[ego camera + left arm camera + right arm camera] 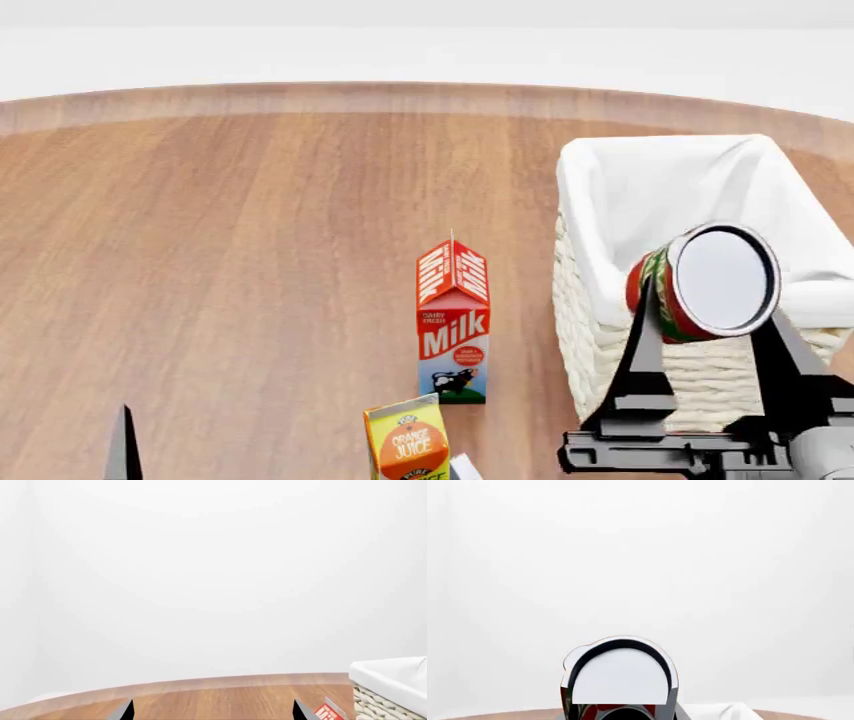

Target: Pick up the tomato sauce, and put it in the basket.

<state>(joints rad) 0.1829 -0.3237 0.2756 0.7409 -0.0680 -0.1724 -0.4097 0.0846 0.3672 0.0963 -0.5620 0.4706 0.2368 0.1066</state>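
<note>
1. Pickup looks done: our right gripper pinches the tomato sauce, its fingers on either side of the can, which lies tilted with the silver lid facing our head camera.
2. We hold the can off the bench, over the near edge of the basket, beside the milk carton.
3. We judge what is left: carry it over the liner and release.
4. Our left gripper sits spread, holding nothing, low over the bench.
</note>
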